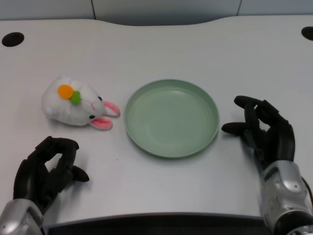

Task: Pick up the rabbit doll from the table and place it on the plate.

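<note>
A white rabbit doll [76,105] with pink ears and an orange-and-green flower on its body lies on its side on the table, left of a pale green plate [171,117]. The plate holds nothing. My left hand [46,171] rests near the table's front left edge, below the doll and apart from it, fingers loosely curled with nothing in them. My right hand [264,132] sits just right of the plate, fingers curved and holding nothing.
The white table [161,54] has a dark round hole at the back left [12,38] and another at the back right [307,33]. The table's front edge runs along the bottom of the picture.
</note>
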Robot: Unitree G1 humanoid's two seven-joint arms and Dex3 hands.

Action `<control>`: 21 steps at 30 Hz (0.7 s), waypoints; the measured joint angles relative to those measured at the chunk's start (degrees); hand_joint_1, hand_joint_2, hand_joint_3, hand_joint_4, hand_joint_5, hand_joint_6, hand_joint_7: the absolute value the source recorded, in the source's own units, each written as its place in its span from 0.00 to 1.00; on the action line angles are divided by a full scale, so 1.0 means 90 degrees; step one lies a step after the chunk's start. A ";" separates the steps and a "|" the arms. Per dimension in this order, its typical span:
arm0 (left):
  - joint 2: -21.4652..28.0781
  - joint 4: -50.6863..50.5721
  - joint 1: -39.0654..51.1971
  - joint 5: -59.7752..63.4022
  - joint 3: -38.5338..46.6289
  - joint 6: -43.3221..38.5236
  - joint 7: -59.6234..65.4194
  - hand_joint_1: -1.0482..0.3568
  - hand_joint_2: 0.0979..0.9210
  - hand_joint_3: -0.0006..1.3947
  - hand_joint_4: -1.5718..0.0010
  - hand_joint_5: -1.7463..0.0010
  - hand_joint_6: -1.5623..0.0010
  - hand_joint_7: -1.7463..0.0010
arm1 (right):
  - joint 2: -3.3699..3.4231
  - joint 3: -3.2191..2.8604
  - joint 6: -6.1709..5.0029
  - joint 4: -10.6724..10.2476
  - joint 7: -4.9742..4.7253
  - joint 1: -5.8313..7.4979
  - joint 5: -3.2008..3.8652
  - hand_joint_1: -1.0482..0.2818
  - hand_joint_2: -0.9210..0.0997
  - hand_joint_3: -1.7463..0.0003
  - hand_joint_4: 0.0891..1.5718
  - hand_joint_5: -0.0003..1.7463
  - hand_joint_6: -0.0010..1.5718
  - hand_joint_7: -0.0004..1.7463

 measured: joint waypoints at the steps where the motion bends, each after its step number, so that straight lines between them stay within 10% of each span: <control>1: -0.0001 -0.0024 0.0013 0.0000 0.0007 0.0019 0.0014 0.44 1.00 0.36 0.57 0.00 0.74 0.00 | 0.0001 -0.0039 -0.0004 0.0006 0.0048 0.0000 0.0041 0.49 0.00 0.82 0.53 0.62 0.50 0.40; 5: -0.0027 -0.0139 0.0036 0.0001 0.0018 0.0152 0.0141 0.44 1.00 0.34 0.58 0.00 0.73 0.00 | 0.0107 -0.0216 0.0116 -0.0099 0.0013 0.0000 0.0290 0.47 0.00 0.81 0.50 0.61 0.48 0.39; 11: -0.0076 -0.0169 0.0097 0.0002 0.0033 0.0075 0.0170 0.44 1.00 0.32 0.57 0.00 0.73 0.00 | 0.0216 -0.0344 0.0754 -0.0517 -0.0211 -0.0026 0.0564 0.48 0.00 0.77 0.47 0.65 0.46 0.44; 21: -0.0104 -0.0247 0.0122 0.0015 0.0029 0.0140 0.0257 0.44 1.00 0.32 0.59 0.00 0.74 0.00 | 0.0255 -0.0395 0.1010 -0.0695 -0.0200 -0.0016 0.0692 0.48 0.00 0.79 0.46 0.65 0.44 0.46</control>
